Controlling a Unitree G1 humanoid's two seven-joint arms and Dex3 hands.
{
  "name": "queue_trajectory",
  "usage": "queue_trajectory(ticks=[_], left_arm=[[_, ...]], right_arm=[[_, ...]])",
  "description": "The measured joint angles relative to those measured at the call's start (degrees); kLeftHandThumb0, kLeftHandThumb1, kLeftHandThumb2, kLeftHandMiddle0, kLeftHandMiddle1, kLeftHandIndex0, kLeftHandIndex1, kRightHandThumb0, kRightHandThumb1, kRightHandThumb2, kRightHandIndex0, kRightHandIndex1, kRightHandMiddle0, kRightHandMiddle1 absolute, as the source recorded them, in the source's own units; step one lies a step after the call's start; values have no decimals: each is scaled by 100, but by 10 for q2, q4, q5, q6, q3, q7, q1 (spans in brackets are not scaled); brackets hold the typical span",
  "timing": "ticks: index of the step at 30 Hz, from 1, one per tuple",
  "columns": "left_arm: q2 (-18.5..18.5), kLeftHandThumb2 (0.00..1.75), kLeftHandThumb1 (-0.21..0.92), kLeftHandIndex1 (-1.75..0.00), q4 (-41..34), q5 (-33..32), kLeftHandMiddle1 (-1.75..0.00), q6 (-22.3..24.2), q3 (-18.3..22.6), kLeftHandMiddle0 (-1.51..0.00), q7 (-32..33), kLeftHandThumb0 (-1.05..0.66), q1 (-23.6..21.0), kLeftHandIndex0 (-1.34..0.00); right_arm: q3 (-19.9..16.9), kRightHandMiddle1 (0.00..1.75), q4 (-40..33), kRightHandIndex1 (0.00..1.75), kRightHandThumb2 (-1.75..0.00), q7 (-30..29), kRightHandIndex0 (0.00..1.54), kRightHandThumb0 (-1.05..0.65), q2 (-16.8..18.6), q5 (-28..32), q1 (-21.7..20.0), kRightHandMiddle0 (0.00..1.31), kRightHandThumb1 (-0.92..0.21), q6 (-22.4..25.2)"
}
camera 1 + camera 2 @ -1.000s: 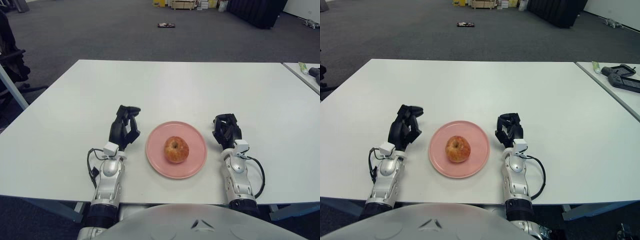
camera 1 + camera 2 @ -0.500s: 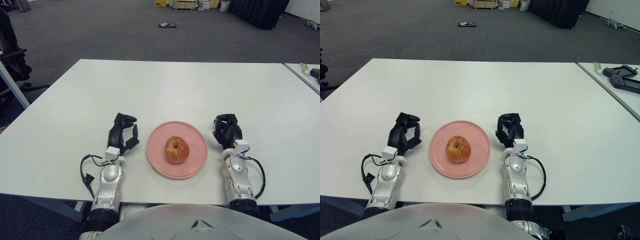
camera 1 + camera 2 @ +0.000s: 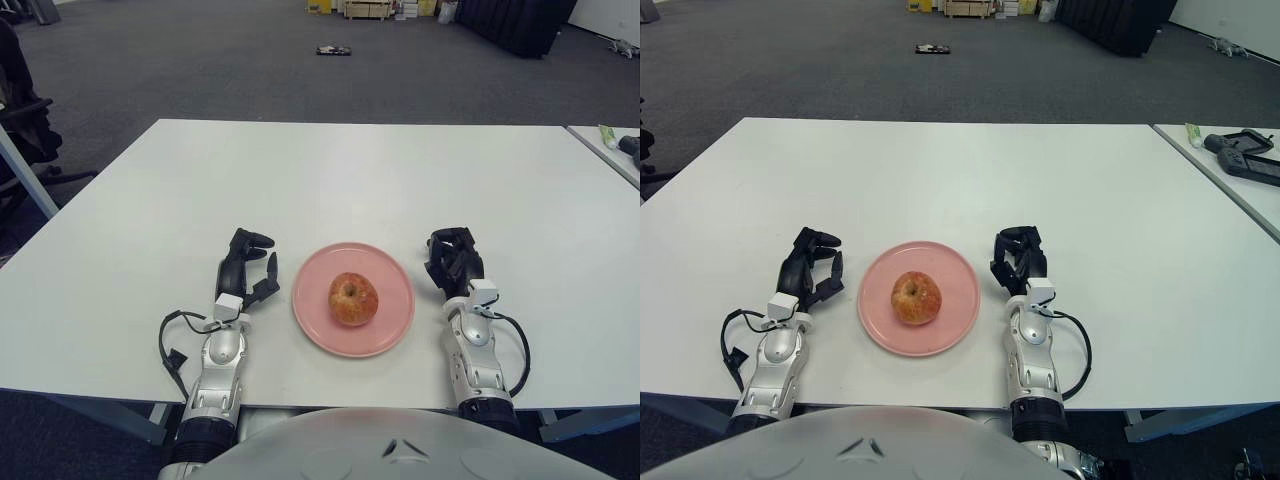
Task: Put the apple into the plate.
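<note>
A red and yellow apple rests upright in the middle of the pink plate, near the front of the white table. My left hand lies on the table just left of the plate, its fingers relaxed and holding nothing. My right hand lies on the table just right of the plate, its fingers loosely curled and empty. Neither hand touches the plate or the apple.
A second table's edge at the far right carries dark devices and a small green tube. Office chair parts stand off the left edge. Grey carpet lies beyond the table.
My left hand has come down to the table left of the plate. The apple, plate and right hand have not moved.
</note>
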Motion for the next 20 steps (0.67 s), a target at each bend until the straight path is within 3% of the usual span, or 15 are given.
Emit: queue_trajectory(ticks=[20], left_arm=[[0,96,60,-175,13,3,-175,5,3,-67,14,-40,-12,-39]], right_arm=[[0,175,0,126,-70,4,54,-36,-1,0,0,26,-80,1]])
